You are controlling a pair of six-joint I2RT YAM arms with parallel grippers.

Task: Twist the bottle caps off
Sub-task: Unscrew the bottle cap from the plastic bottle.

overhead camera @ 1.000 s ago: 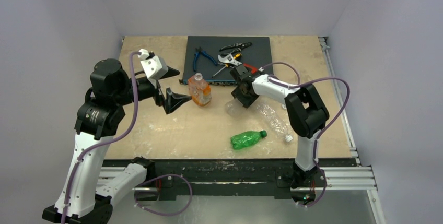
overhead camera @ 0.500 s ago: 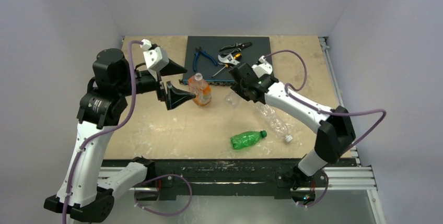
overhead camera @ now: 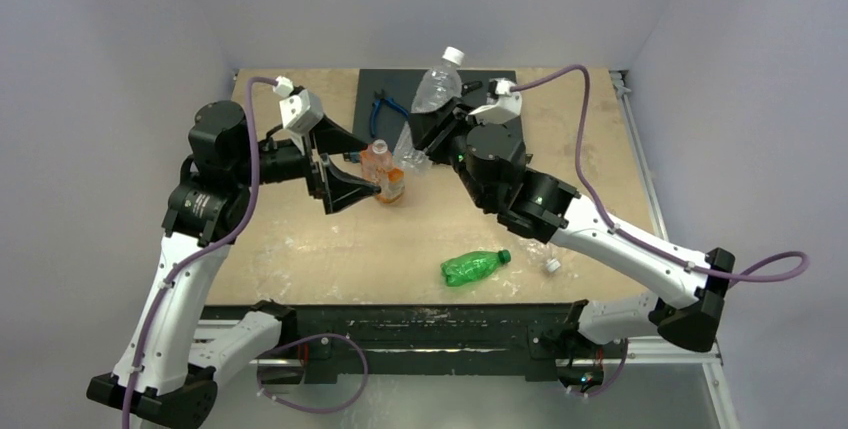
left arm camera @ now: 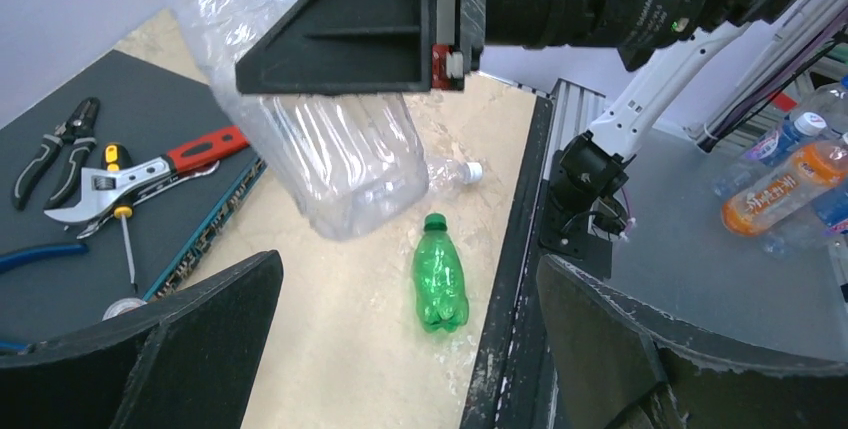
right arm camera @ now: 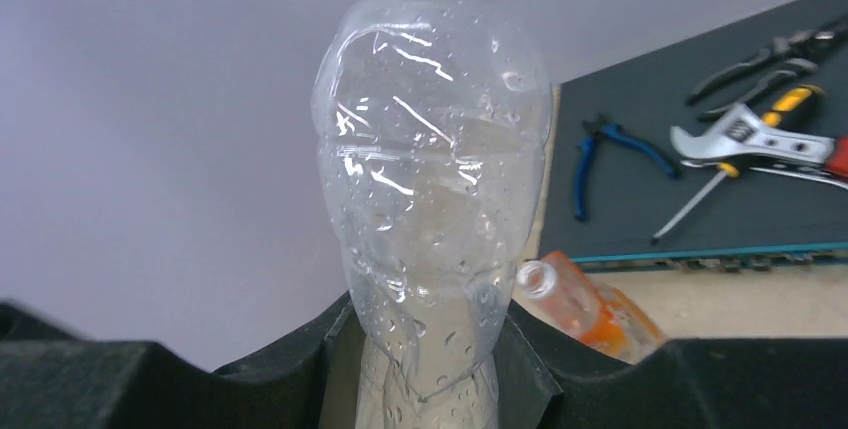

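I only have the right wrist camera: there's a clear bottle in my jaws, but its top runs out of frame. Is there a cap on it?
Observer: Yes. The top view shows a white cap on the clear bottle that the right gripper holds up off the table.
Operator: Where's the other arm?
Observer: The left gripper is open and empty, held high above the table.
Operator: Any other capped bottle?
Observer: The green bottle lies on its side near the table's front edge, its green cap on.
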